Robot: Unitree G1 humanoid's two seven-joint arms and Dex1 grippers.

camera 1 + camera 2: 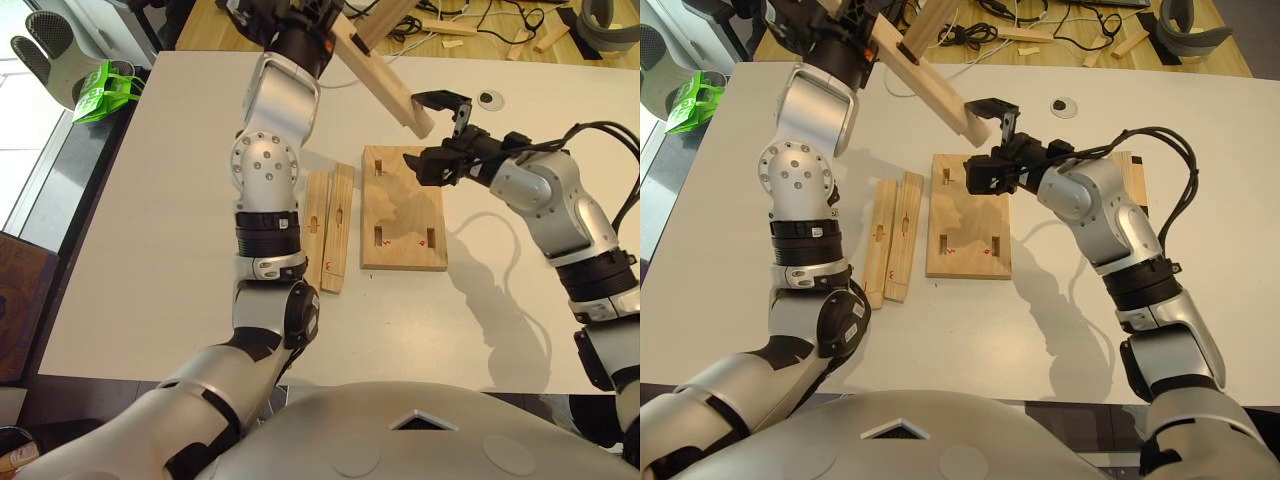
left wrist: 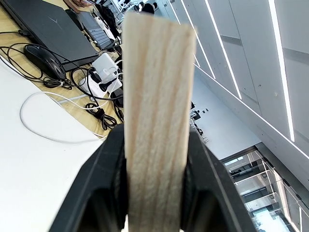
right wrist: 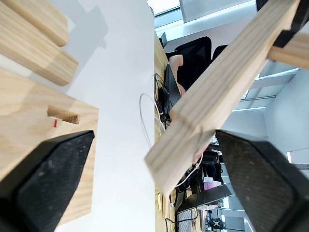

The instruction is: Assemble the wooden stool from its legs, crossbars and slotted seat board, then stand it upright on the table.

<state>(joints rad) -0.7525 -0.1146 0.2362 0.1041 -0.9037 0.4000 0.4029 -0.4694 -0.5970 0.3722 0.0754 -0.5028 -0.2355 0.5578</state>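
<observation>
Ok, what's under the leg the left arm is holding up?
Beneath the leg lie bare table and the seat board's far edge with one slot showing. The right fingers cover its far right corner.

Left arm (image 1: 270,150): I see it bent and lifted up high.
Left gripper (image 2: 155,145): squeezed tight on a wooden leg (image 1: 385,85).
Right arm (image 1: 545,200): bent, stretched in low.
Right gripper (image 1: 442,133): my fingers are spread wide apart.

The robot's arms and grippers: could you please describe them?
The left arm and right arm have rounded silver shells with black joint bands. Black cables loop along the right one. The left gripper and right gripper are black, with two blocky fingers each.
</observation>
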